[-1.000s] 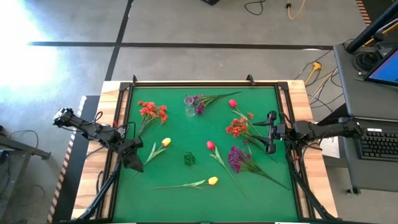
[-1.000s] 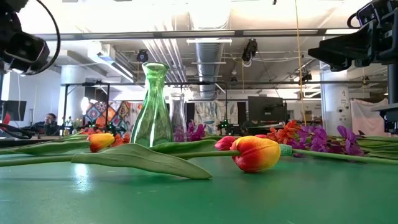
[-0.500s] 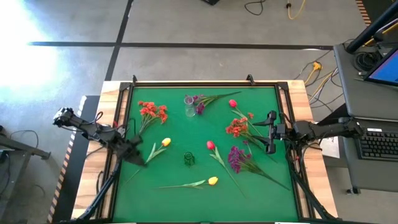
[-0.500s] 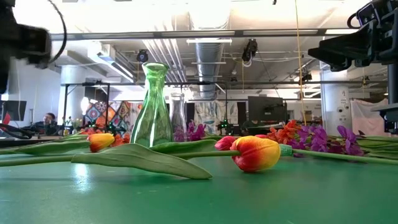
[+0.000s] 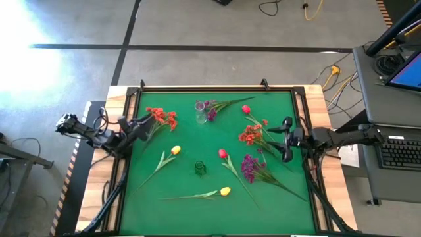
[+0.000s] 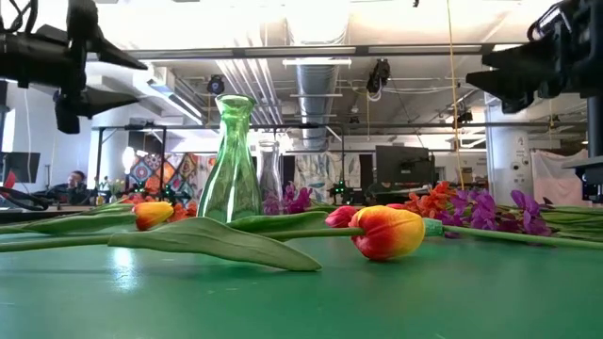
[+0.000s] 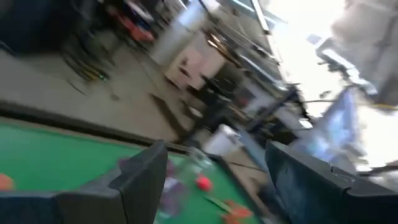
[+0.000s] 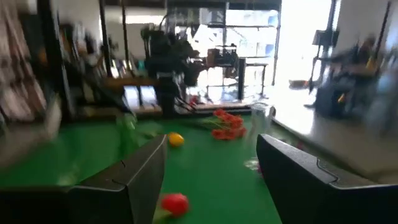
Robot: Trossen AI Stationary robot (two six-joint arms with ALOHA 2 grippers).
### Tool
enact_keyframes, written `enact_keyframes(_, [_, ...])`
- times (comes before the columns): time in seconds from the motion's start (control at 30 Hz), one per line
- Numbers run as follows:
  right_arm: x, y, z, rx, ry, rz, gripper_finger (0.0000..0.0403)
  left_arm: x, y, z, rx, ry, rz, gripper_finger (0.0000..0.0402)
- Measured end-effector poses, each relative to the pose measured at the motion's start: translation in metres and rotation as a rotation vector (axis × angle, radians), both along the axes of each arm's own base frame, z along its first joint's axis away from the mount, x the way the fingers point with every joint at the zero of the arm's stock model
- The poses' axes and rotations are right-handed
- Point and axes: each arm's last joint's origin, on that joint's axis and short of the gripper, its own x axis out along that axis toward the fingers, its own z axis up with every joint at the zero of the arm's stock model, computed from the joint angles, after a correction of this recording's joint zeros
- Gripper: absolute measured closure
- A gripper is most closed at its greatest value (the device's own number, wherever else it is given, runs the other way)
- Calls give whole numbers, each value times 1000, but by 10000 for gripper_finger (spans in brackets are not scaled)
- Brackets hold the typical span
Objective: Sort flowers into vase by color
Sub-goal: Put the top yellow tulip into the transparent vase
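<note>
Flowers lie flat on the green mat. There are two yellow tulips (image 5: 175, 150) (image 5: 225, 191), two pink-red tulips (image 5: 222, 153) (image 5: 246, 110), two orange-red sprays (image 5: 161, 118) (image 5: 250, 135) and two purple sprays (image 5: 250, 166) (image 5: 210, 108). The small clear vase (image 5: 200, 112) stands upright near the far edge. My left gripper (image 5: 141, 124) is open in the air, just left of the left orange-red spray. My right gripper (image 5: 284, 141) is open too, raised at the right of the other orange-red spray. Nothing sits between either pair of fingers (image 7: 143, 180) (image 8: 134, 180).
A small green glass vase (image 5: 200, 168) stands upright mid-table, between the yellow tulips; in the low view it (image 6: 231, 160) stands in front of the clear one (image 6: 270, 174). A raised black frame (image 5: 125, 99) borders the mat. Bare mat lies along the near edge.
My left gripper has moved from beside the left yellow tulip's stem toward the table's far edge and has risen, ending next to the left orange-red spray. It has stayed open. No flower or vase has moved.
</note>
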Motion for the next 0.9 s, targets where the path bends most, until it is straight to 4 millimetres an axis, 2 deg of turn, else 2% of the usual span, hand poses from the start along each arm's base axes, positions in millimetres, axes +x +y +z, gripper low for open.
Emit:
enact_keyframes(0.13, [-1, -6, 0, 324, -72, -189, 161, 1, -1, 1, 50, 42, -25, 138])
enact_keyframes(0.2, [-2, -8, -1, 373, -91, -252, 161, 2, -2, 2, 79, 42, -93, 138])
enact_keyframes(0.4, [1, -7, 10, 406, -197, -233, 161, 7, -10, 6, 206, 25, -381, 138])
enact_keyframes(0.47, [2, -7, 14, 369, -222, -223, 161, 9, -12, 7, 236, 18, -445, 138])
enact_keyframes(0.57, [5, -6, 14, 304, -201, -222, 161, 12, -13, 5, 220, 24, -450, 138])
enact_keyframes(0.9, [15, -5, 3, 281, -91, -241, 161, 17, -13, 0, 76, -4, -392, 138])
